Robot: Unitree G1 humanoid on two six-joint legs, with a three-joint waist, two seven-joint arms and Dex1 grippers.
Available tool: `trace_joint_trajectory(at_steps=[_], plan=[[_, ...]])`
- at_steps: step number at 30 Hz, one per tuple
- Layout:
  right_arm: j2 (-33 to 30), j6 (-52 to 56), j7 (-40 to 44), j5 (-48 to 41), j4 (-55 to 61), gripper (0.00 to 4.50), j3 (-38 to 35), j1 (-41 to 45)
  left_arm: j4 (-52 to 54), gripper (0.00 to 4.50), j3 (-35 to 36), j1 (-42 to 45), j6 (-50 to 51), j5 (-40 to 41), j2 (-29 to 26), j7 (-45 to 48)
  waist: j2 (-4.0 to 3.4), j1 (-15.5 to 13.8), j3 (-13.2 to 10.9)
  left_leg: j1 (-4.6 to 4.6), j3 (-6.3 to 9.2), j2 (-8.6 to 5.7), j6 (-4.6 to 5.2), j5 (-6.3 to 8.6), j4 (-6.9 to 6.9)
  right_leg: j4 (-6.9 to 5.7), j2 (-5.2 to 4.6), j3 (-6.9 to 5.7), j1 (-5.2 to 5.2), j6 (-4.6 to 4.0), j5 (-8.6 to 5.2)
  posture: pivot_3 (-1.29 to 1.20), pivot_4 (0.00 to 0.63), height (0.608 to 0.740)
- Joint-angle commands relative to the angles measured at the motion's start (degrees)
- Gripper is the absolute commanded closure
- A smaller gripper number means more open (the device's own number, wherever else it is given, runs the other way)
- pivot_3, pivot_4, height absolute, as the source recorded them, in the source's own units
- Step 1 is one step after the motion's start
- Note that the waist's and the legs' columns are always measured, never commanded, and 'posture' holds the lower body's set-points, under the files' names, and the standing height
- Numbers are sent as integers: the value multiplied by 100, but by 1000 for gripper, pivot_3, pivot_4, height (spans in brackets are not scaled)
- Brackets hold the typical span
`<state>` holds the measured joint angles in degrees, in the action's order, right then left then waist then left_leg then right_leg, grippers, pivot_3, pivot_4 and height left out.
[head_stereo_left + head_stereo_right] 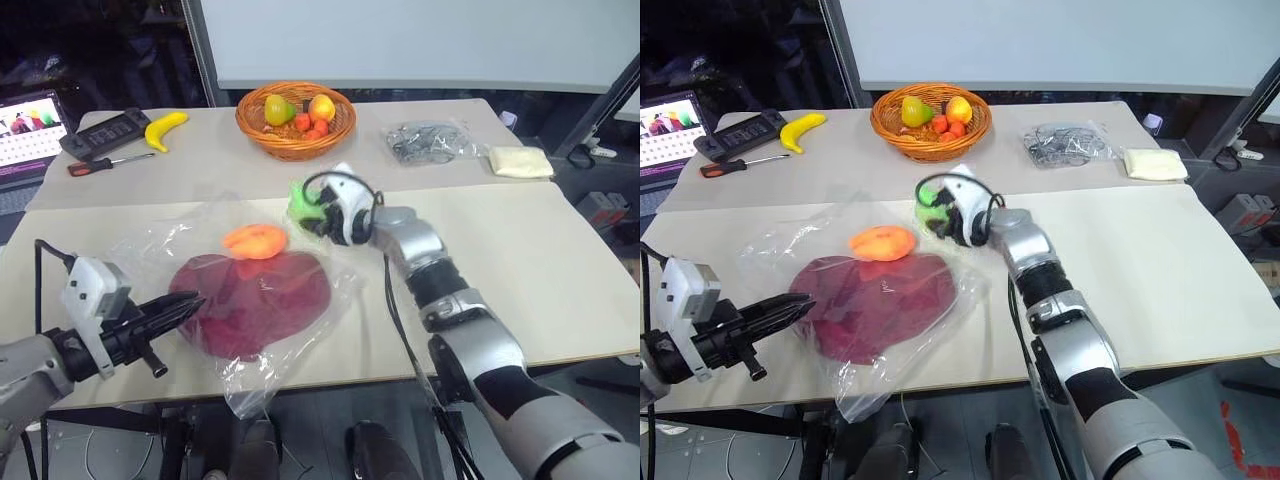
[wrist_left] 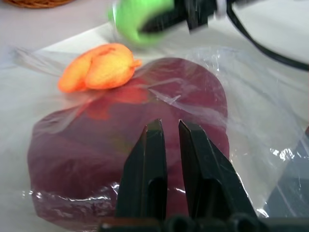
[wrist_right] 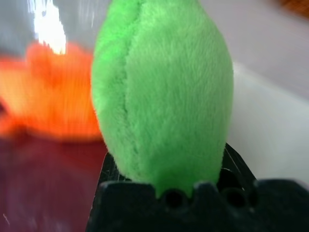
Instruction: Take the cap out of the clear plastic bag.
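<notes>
Bag work is the step in hand, and the green toy is in the way of it. At lower left of the left eye view, the left gripper (image 1: 185, 306) has its fingers pressed nearly together at the edge of the clear plastic bag (image 1: 262, 385); whether it pinches the film cannot be told. The cap (image 1: 255, 300) lies flat inside the bag at centre-left of the table (image 1: 520, 270), with an orange toy (image 1: 255, 240) lying on the bag above the cap's far edge. Right of that, the right gripper (image 1: 318, 212) pinches the green toy (image 1: 302, 203). Best to set that toy aside, clear of the bag, then hold the film firmly while the free claw reaches into the bag's mouth.
</notes>
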<state>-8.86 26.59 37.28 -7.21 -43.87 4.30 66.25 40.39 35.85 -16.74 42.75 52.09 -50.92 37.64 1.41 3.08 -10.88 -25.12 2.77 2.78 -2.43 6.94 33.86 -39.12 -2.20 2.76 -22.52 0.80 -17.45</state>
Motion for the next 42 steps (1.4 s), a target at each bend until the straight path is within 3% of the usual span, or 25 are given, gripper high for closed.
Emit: trace_joint_trajectory(at_steps=[1,5,8,15,25,28,29,34,38,42], plan=[[-547,-857,-690,264,-1311,3159,-343,640,147,3924,48,-49,-14,25,67,-13,0,2,0,0,-1,-1,0,0,1,0,-1,0,0,0,0,0,150,740],[-1166,-1878,-2582,1023,-2752,3159,-205,841,228,3924,-2,-104,-1,-6,91,-16,2,-44,1,0,-1,-4,0,1,-3,14,-4,-1,5,-1,-1,0,150,740],[-1455,-2172,-3210,1433,-3164,2474,-68,717,278,3924,52,-165,15,29,88,-11,2,-41,1,-7,-6,-7,0,0,-9,16,-8,5,-3,-1,-1,0,150,740],[-1522,-2396,-3480,1734,-3312,29,-121,683,327,3924,162,-257,49,71,72,-16,0,168,0,10,-37,-4,2,0,-7,-7,0,51,-11,3,2,0,150,740],[-1583,-2729,-3289,1864,-3143,29,-162,979,283,3924,55,-144,34,43,73,-77,0,129,-1,25,-47,-5,2,0,-6,-4,0,58,0,7,2,0,150,740],[-1276,-2833,-2407,1446,-2836,29,-376,1379,305,3924,101,-203,33,35,89,-66,-1,165,-1,25,-59,-3,2,0,-7,-5,0,68,-6,10,4,0,150,740],[-956,-2673,-1568,979,-2395,29,-526,1509,343,3924,100,-213,44,53,95,-89,-1,175,-1,27,-64,-1,2,0,-9,-6,2,73,-8,11,4,0,150,740],[9,-582,1179,-669,75,29,-406,1108,424,3924,13,-178,77,79,116,-186,-3,274,-2,42,-78,19,10,8,-16,-18,23,91,-8,10,5,0,150,740],[643,408,1252,-1007,1270,29,-79,642,409,3924,9,-127,103,76,117,-190,0,52,0,38,-63,19,4,12,-9,-14,19,68,-1,6,2,0,150,740],[1013,174,1101,-491,1009,29,527,450,414,3924,-58,-16,126,115,142,-280,0,-6,0,36,-74,7,1,11,-2,-1,1,72,0,17,8,0,150,740]])
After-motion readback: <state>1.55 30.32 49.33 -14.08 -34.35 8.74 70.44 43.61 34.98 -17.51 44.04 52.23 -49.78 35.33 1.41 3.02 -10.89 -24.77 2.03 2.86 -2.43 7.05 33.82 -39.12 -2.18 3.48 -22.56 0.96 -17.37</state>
